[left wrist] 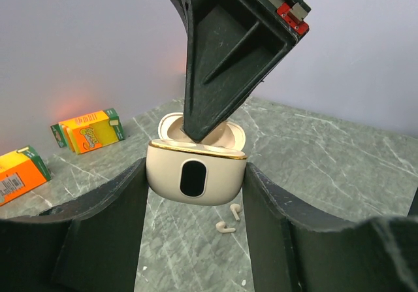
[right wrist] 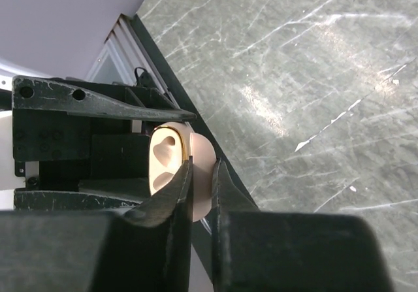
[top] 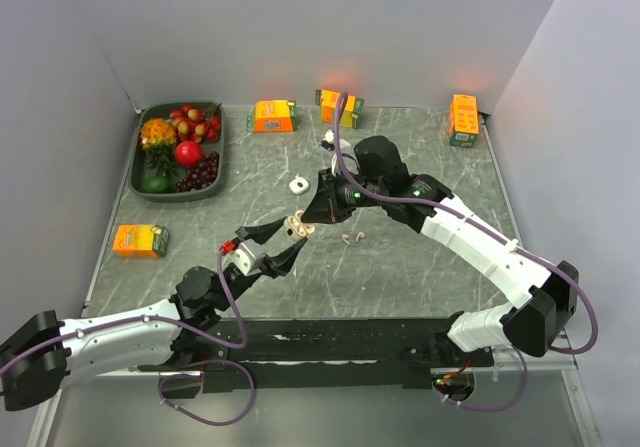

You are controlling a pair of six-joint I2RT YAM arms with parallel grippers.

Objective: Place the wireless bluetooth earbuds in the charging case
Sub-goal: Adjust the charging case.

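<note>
The beige charging case [top: 298,225] hangs above the table, gripped at its sides by my left gripper [top: 285,239]. In the left wrist view the case [left wrist: 196,178] sits between the fingers [left wrist: 117,220] with its lid up. My right gripper [top: 318,210] is shut on the raised lid [right wrist: 204,168]; the case's empty wells [right wrist: 164,161] show beside it. Two tiny white earbuds [top: 350,237] lie on the table just right of the case. In the left wrist view they lie below it [left wrist: 226,227].
A grey tray [top: 150,192] of fruit stands at the back left. Orange cartons stand at the back [top: 272,116], [top: 341,107], back right [top: 463,119] and left [top: 140,240]. A small white piece with a hole lies mid-table [top: 297,183], [top: 328,142].
</note>
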